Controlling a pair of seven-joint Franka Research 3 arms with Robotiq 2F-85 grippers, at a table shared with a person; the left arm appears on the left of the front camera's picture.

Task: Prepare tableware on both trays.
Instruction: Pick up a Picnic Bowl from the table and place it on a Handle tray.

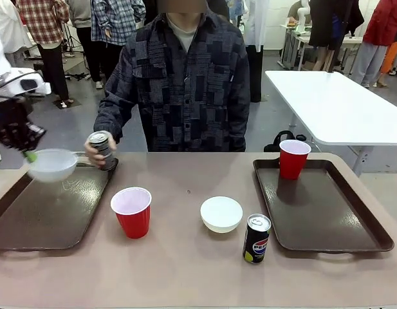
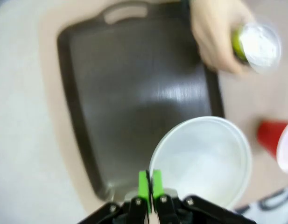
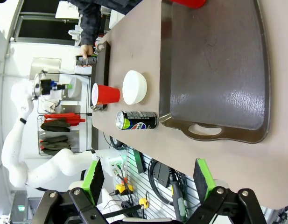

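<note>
My left gripper (image 1: 29, 156) is shut on the rim of a white bowl (image 1: 51, 164), which hangs above the left tray (image 1: 44, 215). In the left wrist view the green pads (image 2: 150, 184) pinch the bowl's rim (image 2: 204, 161) over the tray (image 2: 134, 93). A person's hand holds a slim can (image 1: 103, 149) at that tray's far right corner. On the table between the trays stand a red cup (image 1: 132, 211), a second white bowl (image 1: 221, 214) and a Pepsi can (image 1: 256, 238). Another red cup (image 1: 293, 158) stands on the right tray (image 1: 320, 206). My right gripper (image 3: 150, 179) is open, raised at the table's near side, clear of the right tray.
The person stands at the far side of the table, near its middle. A white table (image 1: 340, 106) is behind on the right. Other people stand farther back.
</note>
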